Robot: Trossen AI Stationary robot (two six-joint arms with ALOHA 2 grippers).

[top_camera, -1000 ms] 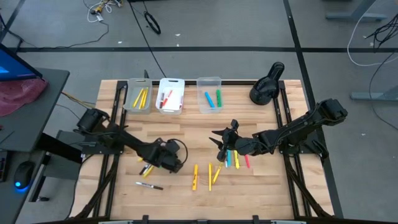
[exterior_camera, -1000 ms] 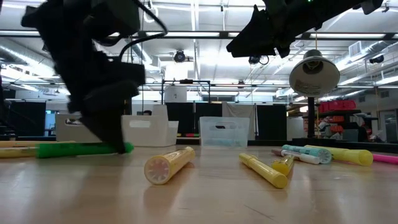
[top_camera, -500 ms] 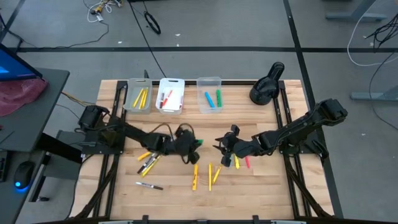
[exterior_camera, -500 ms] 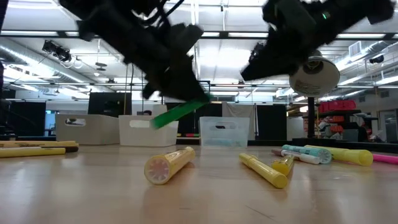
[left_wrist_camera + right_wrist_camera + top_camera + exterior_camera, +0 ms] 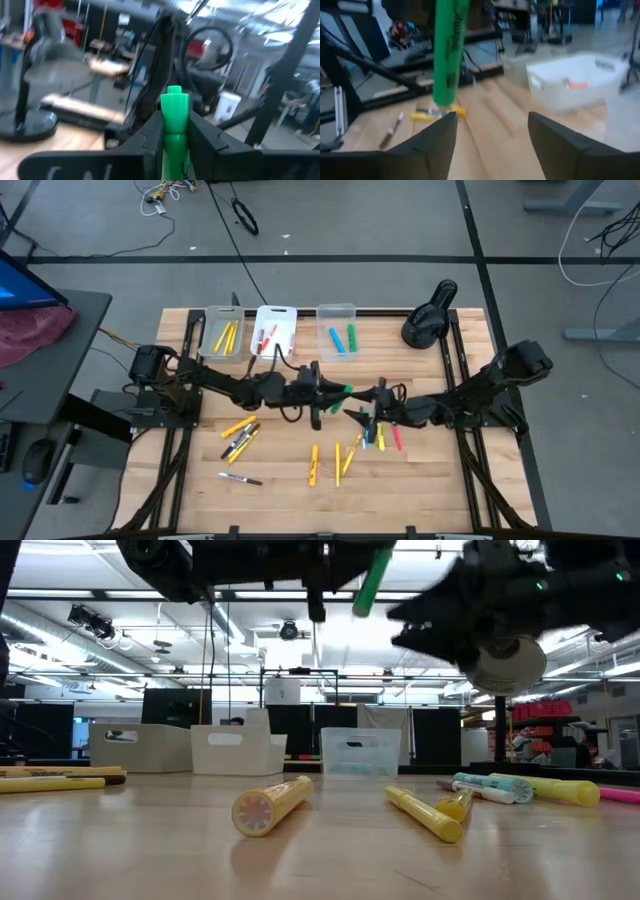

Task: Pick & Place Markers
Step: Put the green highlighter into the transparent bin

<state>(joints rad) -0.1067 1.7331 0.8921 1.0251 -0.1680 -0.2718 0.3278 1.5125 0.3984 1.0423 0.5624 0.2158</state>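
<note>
We note a green marker (image 5: 174,131), yellow markers (image 5: 270,804) on the light wooden table (image 5: 420,490), and white bins (image 5: 274,335).

A wooden slatted bench (image 5: 290,500) carries three small rectangular bins along its far edge: a grey-clear bin (image 5: 205,340) on the left, a white bin (image 5: 285,330) in the middle and a clear bin (image 5: 322,330) to their right. A black desk lamp (image 5: 428,315) stands near the far right corner. Cables (image 5: 240,215) trail over the grey floor beyond.
</note>
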